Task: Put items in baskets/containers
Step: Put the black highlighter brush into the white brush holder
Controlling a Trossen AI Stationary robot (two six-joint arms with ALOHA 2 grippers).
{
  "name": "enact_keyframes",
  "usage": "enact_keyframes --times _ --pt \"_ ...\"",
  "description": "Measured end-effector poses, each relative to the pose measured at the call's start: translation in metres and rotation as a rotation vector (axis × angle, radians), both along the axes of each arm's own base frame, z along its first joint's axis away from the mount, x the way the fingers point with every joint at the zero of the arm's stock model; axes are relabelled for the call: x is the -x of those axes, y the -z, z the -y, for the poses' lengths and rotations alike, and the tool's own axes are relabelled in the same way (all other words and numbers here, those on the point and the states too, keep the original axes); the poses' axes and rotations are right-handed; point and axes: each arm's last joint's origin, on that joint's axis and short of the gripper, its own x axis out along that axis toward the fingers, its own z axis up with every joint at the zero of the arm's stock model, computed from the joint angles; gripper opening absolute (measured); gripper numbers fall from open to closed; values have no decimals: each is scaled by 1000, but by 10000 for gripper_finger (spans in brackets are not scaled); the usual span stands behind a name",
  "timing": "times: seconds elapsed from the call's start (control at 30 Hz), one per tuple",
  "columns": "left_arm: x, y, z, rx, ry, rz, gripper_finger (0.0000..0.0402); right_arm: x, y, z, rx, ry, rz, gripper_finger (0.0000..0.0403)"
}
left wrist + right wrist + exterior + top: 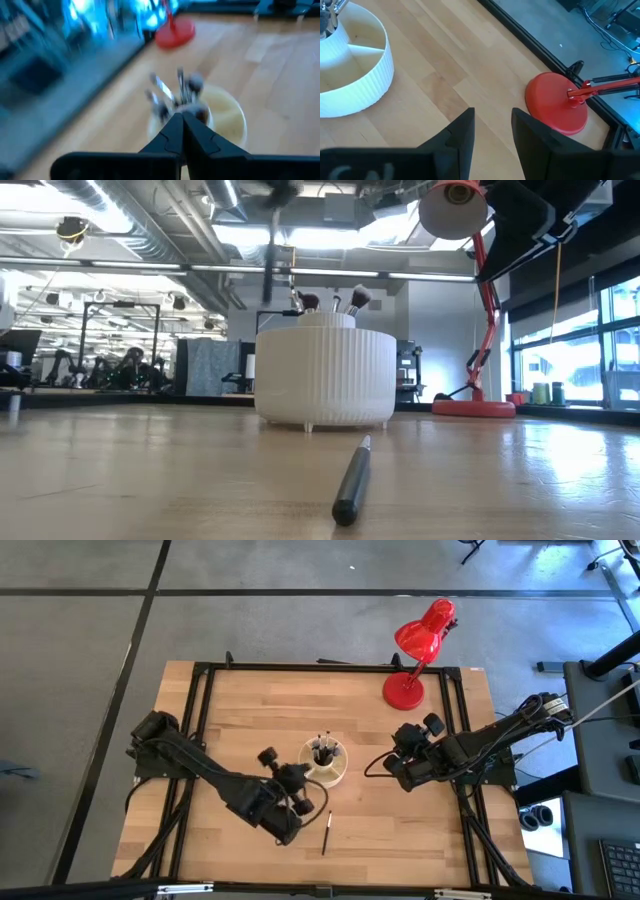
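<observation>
On table, ribbed cream cup (325,376)

Ribbed cream cup (327,762) holding upright brushes (322,750), one dark brush (326,833) flat on table nearby

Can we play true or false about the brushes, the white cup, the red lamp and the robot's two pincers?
1. One brush lies on the table outside the cup. True.
2. The cup has no brushes in it. False: several brushes stand in it.
3. The left pincer is shut. True: its fingers meet and hold nothing.
4. The right pincer is holding a brush. False: it is open and empty, beside the cup.
5. The red lamp lies tipped over. False: it stands upright on its round base at the table's far edge.
</observation>
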Motion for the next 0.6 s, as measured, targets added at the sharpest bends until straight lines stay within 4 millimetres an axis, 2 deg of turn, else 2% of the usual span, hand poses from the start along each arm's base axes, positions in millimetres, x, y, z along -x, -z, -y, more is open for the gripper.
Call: enact_keyframes --times 0.1,0.27,0.43,0.6 --pt "-15 -12 -4 -120 70 -23 3 0 0 0 -1 -1 2 129" --pt "-39 -24 -19 -225 123 -42 2 0 0 0 0 -2 1 129" --pt "-53 -32 -41 -324 65 -55 2 0 0 0 2 -4 -1 129" --pt "-59 -29 -62 -304 11 -54 3 0 0 0 4 -7 -4 129"
